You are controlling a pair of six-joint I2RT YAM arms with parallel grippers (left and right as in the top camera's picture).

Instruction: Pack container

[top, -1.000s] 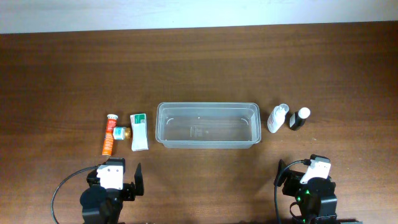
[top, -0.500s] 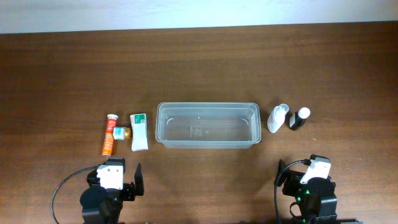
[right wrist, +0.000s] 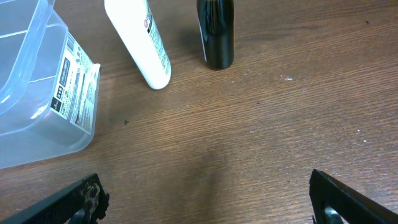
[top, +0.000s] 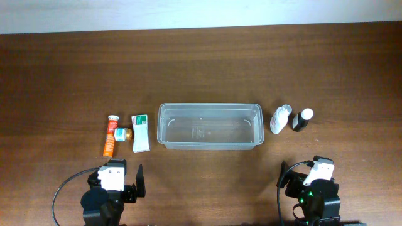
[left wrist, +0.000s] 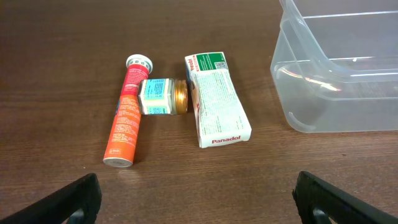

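The clear plastic container [top: 210, 125] stands empty in the middle of the table; it also shows in the left wrist view [left wrist: 339, 68] and the right wrist view [right wrist: 37, 81]. Left of it lie an orange tube [top: 110, 135], a small jar [top: 123, 134] and a white Panadol box [top: 140, 132]. Right of it lie a white bottle [top: 281, 119] and a dark bottle [top: 302, 119]. My left gripper [left wrist: 200, 200] is open and empty, near the front edge, short of the tube. My right gripper [right wrist: 208, 202] is open and empty, short of the two bottles.
The brown wooden table [top: 201, 69] ends at a pale wall along the far edge. Both arm bases sit at the front edge, left [top: 110, 191] and right [top: 314, 191].
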